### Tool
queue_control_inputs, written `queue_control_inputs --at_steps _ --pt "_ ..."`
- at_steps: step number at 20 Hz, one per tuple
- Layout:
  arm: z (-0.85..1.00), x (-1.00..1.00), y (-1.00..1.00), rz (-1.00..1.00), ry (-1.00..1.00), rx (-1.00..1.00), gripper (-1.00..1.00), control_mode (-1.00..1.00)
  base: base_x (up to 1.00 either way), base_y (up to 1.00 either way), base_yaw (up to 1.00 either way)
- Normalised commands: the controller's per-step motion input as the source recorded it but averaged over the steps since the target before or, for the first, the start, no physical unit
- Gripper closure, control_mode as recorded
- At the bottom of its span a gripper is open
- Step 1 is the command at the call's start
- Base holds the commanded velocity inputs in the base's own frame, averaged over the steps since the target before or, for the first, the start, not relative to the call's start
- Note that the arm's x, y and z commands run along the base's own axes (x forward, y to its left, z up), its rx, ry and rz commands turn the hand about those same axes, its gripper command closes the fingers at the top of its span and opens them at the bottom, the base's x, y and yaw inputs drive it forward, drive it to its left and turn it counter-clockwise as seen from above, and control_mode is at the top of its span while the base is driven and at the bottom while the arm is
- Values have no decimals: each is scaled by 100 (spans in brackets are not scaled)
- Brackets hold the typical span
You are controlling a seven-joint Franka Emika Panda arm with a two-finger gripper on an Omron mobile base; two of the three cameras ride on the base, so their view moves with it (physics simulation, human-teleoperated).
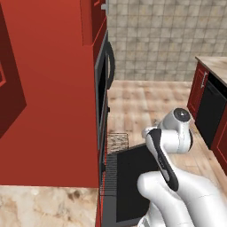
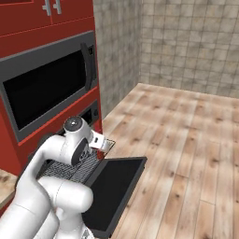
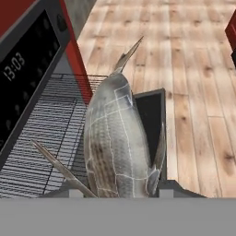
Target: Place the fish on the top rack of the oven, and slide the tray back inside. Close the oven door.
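Observation:
A silvery-grey fish (image 3: 115,138) stands between the fingertips of my gripper (image 3: 120,190), which is shut on its lower body, tail pointing away. It hangs over the right part of the pulled-out top rack (image 3: 41,152), a silver wire grid that juts out of the oven (image 3: 27,69) above the open oven door (image 3: 150,115). From the right base view, the gripper (image 2: 100,144) hovers just above the rack (image 2: 70,170), with the black door (image 2: 114,186) lying flat below. The left base view shows the rack (image 1: 117,142) and the door (image 1: 133,177) behind my arm.
A black glass front with a bowed handle (image 2: 46,88) sits above the oven in red cabinetry. A black dishwasher panel (image 1: 208,111) and a counter corner stand at the right. Wooden floor (image 2: 186,140) stretches beyond the door to the tiled wall.

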Motion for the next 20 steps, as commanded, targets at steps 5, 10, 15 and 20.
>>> queue_control_inputs --at_steps 5,10,15,20 --pt "-37 0 8 -6 0 24 100 -100 0 0 0" --pt "-42 0 0 -3 0 29 100 -100 0 0 0" --pt "-48 0 8 0 0 21 100 -100 0 0 0" --pt "-66 1 32 0 0 10 100 -100 0 0 0"
